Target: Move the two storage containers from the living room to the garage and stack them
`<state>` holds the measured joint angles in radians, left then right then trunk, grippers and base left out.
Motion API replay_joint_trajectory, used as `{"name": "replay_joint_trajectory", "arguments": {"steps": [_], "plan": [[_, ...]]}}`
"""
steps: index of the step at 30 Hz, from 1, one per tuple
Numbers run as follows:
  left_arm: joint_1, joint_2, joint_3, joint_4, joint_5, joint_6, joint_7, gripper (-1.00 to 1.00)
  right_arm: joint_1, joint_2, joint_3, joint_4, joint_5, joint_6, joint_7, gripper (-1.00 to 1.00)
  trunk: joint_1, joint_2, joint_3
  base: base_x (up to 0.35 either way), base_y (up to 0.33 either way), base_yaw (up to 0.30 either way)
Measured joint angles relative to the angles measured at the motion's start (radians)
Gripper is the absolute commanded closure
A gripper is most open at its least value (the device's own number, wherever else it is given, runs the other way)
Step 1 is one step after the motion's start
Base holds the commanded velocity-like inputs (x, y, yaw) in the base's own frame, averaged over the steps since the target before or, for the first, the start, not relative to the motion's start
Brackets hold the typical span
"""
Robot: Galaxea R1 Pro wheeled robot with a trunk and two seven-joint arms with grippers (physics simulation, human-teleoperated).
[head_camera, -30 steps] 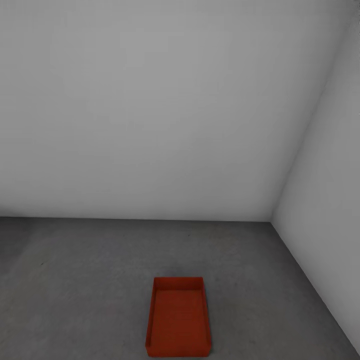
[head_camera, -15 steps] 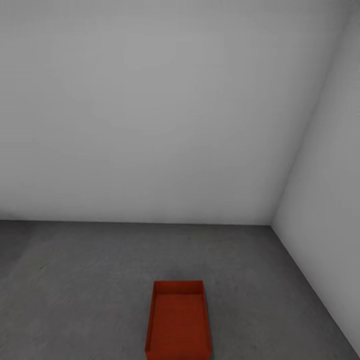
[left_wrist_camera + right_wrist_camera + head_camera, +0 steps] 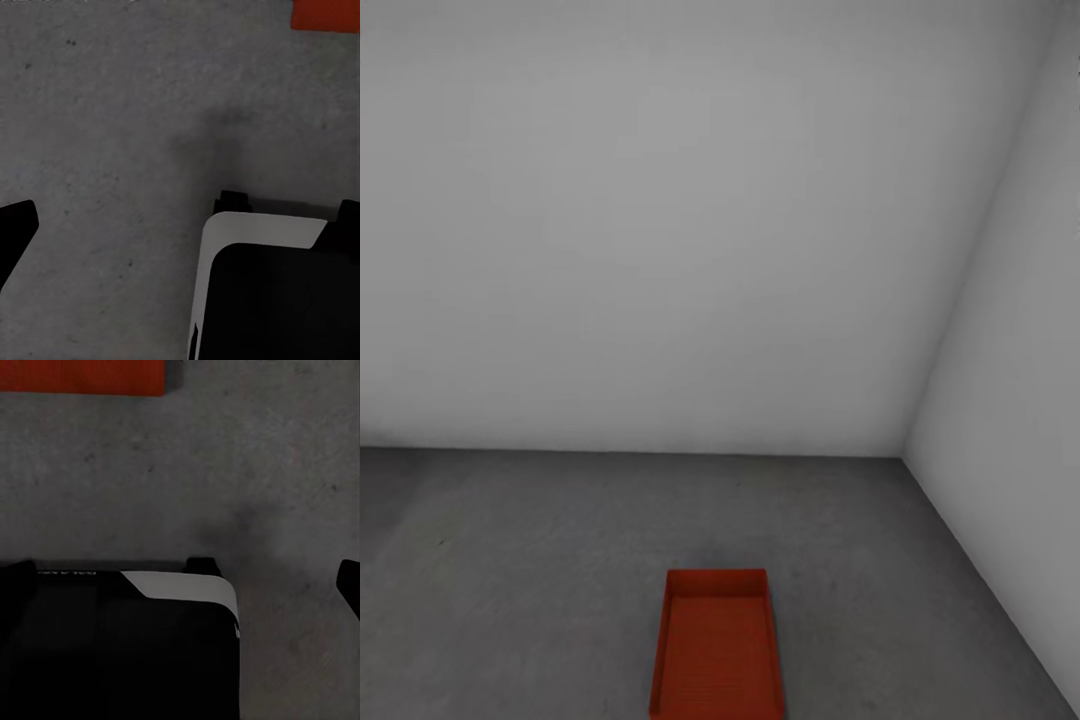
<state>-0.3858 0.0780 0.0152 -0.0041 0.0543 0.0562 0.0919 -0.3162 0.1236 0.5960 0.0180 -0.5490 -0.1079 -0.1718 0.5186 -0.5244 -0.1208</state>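
Note:
One orange-red storage container (image 3: 715,650) sits open side up on the garage's dark grey concrete floor (image 3: 510,560), at the bottom middle of the head view, its near end cut off by the picture's edge. Nothing lies inside it. A corner of the container (image 3: 326,13) shows in the left wrist view and a strip of the container (image 3: 82,375) in the right wrist view. My left gripper (image 3: 180,232) and right gripper (image 3: 180,577) hang above the floor, short of the container. Each has dark fingers wide apart at the picture's sides, holding nothing.
A plain white back wall (image 3: 660,250) meets a white side wall (image 3: 1010,400) in a corner at the right. My own white and black base (image 3: 262,292) shows below both wrists, also as the base (image 3: 135,645). Bare concrete spreads left of the container.
The whole head picture has slid down a little, so the camera moved. The container stands where it was on the floor.

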Motion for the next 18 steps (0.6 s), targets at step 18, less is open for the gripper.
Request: {"name": "replay_joint_trajectory", "arguments": {"steps": [18], "plan": [[0.000, 0.000, 0.000, 0.000, -0.001, 0.000, 0.000, -1.00, 0.000, 0.000, 0.000, 0.000, 0.000, 0.000, 0.000, -1.00, 0.000, 0.000, 0.027, 0.000, 0.000, 0.000]]}}
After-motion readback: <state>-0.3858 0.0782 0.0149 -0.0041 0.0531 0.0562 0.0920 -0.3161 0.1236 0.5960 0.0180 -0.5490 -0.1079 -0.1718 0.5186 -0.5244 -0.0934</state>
